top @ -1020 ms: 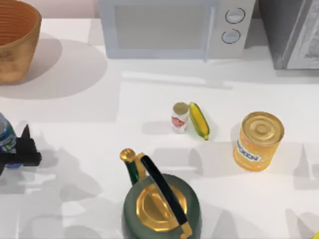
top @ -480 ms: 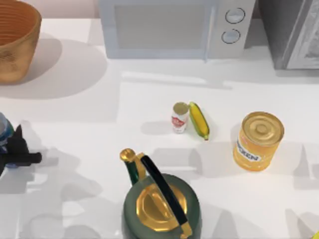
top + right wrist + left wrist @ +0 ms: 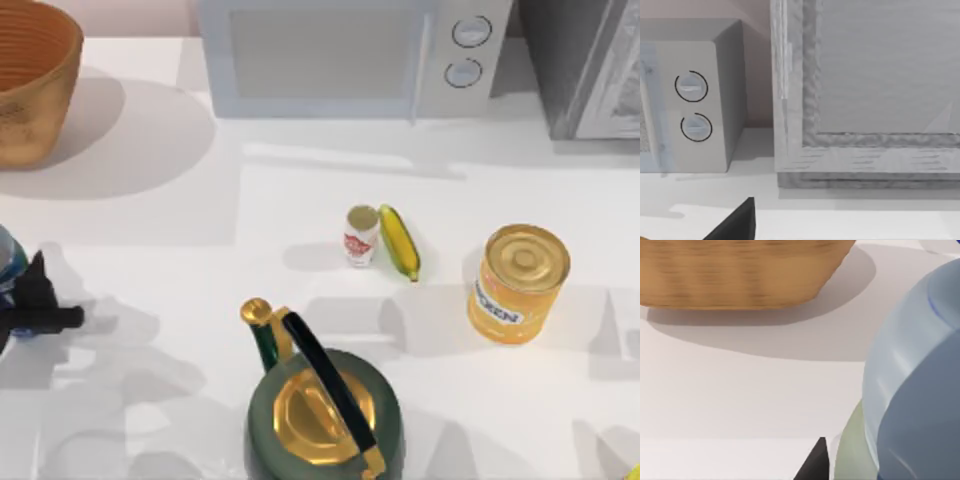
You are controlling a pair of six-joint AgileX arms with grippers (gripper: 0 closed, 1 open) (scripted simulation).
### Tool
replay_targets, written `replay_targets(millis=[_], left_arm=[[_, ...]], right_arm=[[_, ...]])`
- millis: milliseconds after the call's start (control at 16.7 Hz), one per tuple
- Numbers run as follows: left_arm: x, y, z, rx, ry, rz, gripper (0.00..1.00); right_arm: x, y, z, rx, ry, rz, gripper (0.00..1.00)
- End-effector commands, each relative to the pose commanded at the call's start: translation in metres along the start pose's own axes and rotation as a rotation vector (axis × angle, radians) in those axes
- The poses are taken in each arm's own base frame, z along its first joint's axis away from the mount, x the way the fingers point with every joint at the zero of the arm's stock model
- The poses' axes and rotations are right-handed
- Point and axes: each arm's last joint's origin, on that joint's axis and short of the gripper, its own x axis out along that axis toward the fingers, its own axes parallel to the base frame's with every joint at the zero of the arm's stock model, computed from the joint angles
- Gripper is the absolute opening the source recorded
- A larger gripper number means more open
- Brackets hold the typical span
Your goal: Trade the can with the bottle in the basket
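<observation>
Gripping: left gripper (image 3: 22,300) at the table's left edge, jaws closed on the bottle (image 3: 8,262).
Basket (image 3: 30,85): far left corner, well apart from the bottle.
Can (image 3: 361,236): mid-table, touching the banana.
Obstacles: kettle (image 3: 322,395) near front; large orange can (image 3: 518,282) right.
Right gripper (image 3: 735,225): facing the microwave (image 3: 687,95); jaw state unclear.

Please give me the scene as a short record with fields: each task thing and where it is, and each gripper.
bottle: at the table's left edge, in the left gripper
basket: top-left corner
can: upright mid-table, right beside the banana
left gripper: at the left edge, around the bottle
right gripper: faces the microwave
</observation>
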Motion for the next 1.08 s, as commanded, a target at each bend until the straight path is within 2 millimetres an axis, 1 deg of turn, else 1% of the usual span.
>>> replay_targets(millis=[120, 180, 300, 360, 480, 600, 720, 900, 960, 1080], left_arm=[[0.0, 0.0, 0.0, 0.001, 0.0, -0.001, 0.0], [0.002, 0.0, 0.003, 0.006, -0.012, -0.004, 0.0], [0.013, 0.001, 0.019, 0.031, -0.074, -0.021, 0.0], [0.02, 0.002, 0.033, 0.048, -0.12, -0.032, 0.0], [0.037, 0.005, 0.07, 0.089, -0.226, -0.054, 0.0], [0.051, 0.009, 0.116, 0.129, -0.32, -0.068, 0.0], [0.062, 0.018, 0.164, 0.16, -0.374, -0.068, 0.0], [0.07, 0.034, 0.228, 0.182, -0.375, -0.054, 0.0], [0.072, 0.041, 0.245, 0.18, -0.356, -0.048, 0.0], [0.076, 0.053, 0.27, 0.163, -0.294, -0.036, 0.0]], right_arm=[[0.0, 0.0, 0.0, 0.0, 0.0, 0.0, 1.0], [0.0, 0.0, 0.0, 0.0, 0.0, 0.0, 1.0], [0.0, 0.0, 0.0, 0.0, 0.0, 0.0, 1.0], [0.0, 0.0, 0.0, 0.0, 0.0, 0.0, 1.0], [0.0, 0.0, 0.0, 0.0, 0.0, 0.0, 1.0], [0.0, 0.0, 0.0, 0.0, 0.0, 0.0, 1.0], [0.0, 0.0, 0.0, 0.0, 0.0, 0.0, 1.0], [0.0, 0.0, 0.0, 0.0, 0.0, 0.0, 1.0], [0.0, 0.0, 0.0, 0.0, 0.0, 0.0, 1.0], [0.0, 0.0, 0.0, 0.0, 0.0, 0.0, 1.0]])
